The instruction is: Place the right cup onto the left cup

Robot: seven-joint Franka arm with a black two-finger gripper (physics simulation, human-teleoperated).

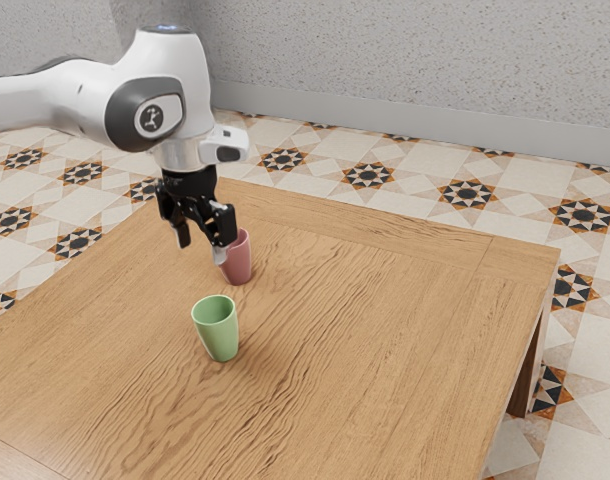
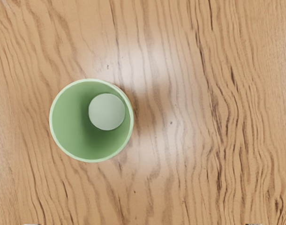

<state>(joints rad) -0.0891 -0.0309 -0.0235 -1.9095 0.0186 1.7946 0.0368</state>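
1. Emblem point(image 1: 152, 118): a pale figure within a dark roundel on the white arm point(image 1: 77, 92); its finer detail is too small to make out.
2. Arm, continued: its rear portion is cut off by the exterior view's left edge.
3. Pink cup point(image 1: 241, 262): upright on the table point(image 1: 385, 330); the rim's near-left part is hidden behind a fingertip, and whether the two touch cannot be told.
4. Green cup point(image 1: 219, 334): upright on the table, apart from the pink cup and nearer the exterior camera. The wrist view shows its round mouth and pale inner base.
5. Gripper point(image 1: 202, 251): above the table, pointing downward, its two fingers point(image 1: 182, 233) set wide apart with nothing clasped between them. In the wrist view, their tips are largely cropped at the lower edge.
6. Table: partly cut off along the exterior view's lower edge.
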